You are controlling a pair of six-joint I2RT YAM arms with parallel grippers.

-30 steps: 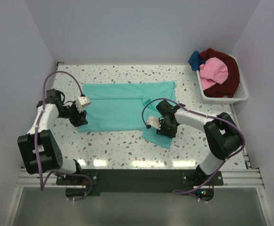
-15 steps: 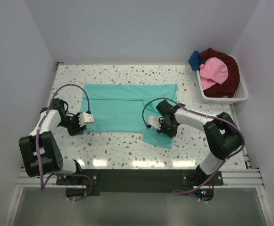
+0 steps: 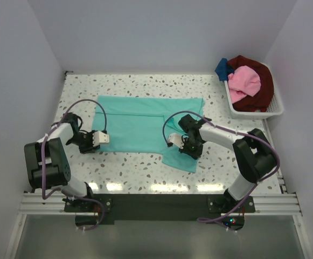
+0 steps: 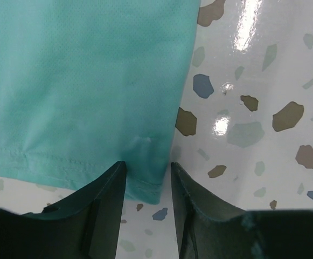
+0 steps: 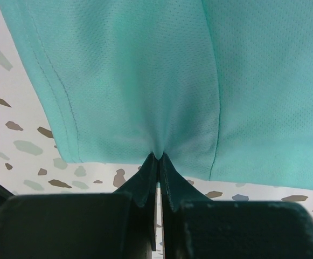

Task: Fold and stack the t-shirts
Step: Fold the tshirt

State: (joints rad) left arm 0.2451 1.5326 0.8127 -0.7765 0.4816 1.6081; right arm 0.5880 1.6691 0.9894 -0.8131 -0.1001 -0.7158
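Teal t-shirt [image 3: 134,118], right jaws tight on it, left jaws apart at corner

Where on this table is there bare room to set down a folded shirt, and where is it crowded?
Bare: the table between the teal shirt and back wall; the near strip between shirt and arm bases; the gap left of the basket. Crowded: the shirt's near edge, where the left gripper and right gripper sit.
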